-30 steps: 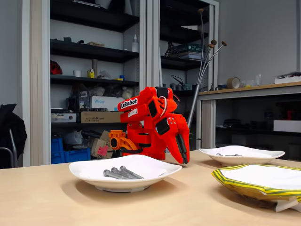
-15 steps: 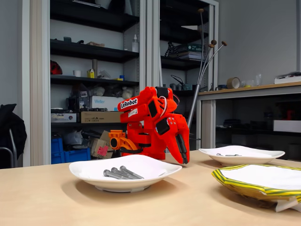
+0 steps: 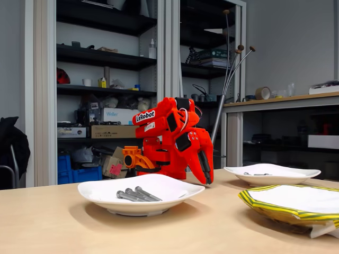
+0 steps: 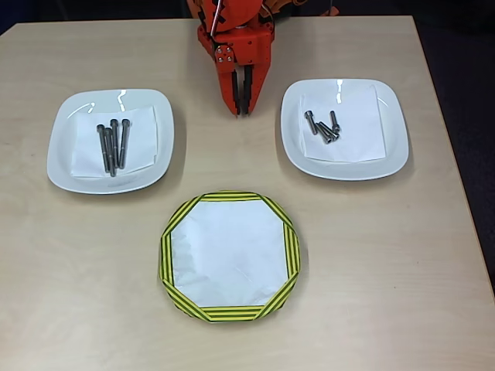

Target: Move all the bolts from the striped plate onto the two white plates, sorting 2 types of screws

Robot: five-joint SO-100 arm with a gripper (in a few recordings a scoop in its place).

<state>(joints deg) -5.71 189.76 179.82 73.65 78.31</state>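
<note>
The striped plate (image 4: 230,255) lies at the table's front middle with a bare white inside (image 3: 291,203). Several long slim bolts (image 4: 113,144) lie side by side on the left white plate (image 4: 66,151), which stands nearest in the fixed view (image 3: 175,194) with those bolts (image 3: 135,195) on it. Several short bolts (image 4: 322,127) rest on the right white plate (image 4: 387,151), also seen further back (image 3: 288,173). My orange gripper (image 4: 242,108) hangs shut and empty between the two white plates, tips down near the table (image 3: 208,179).
The orange arm's base (image 4: 232,15) sits at the table's far edge. Behind the table are shelves (image 3: 100,79) with boxes and a bench (image 3: 286,100). Bare wood lies in front of the plates.
</note>
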